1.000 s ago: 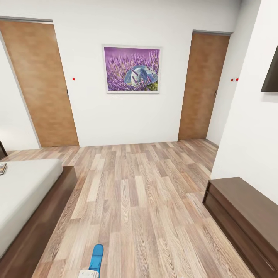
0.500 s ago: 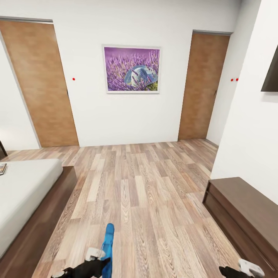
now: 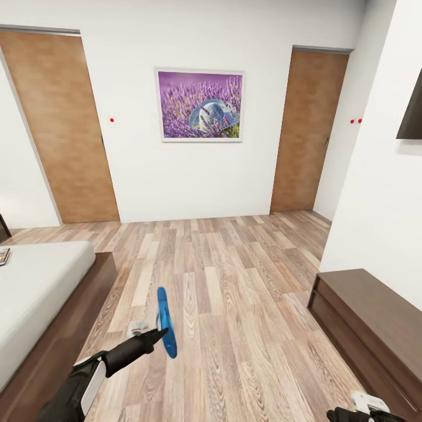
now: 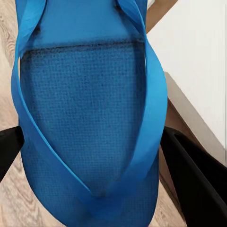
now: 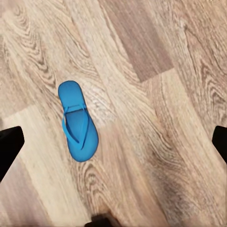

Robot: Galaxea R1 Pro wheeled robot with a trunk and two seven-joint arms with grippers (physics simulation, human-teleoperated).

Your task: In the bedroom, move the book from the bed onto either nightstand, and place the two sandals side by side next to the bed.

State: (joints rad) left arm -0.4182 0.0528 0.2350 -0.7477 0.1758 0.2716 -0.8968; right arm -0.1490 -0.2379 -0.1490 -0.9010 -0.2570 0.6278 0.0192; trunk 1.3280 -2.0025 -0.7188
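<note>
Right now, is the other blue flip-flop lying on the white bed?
No, the second bright blue flip-flop lies flat on the light-brown wood-plank floor, with bare planks all around it.

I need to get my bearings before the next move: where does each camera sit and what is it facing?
Head view: high on the robot, looking forward and down over the floor toward the far wall; the left gripper holds a sandal.
Left wrist view: along the gripper at that held sandal, shared with the head view.
Right wrist view: looking down at the second sandal lying on the floor.

Head high; wrists close on sandals (image 5: 77, 123)
</note>
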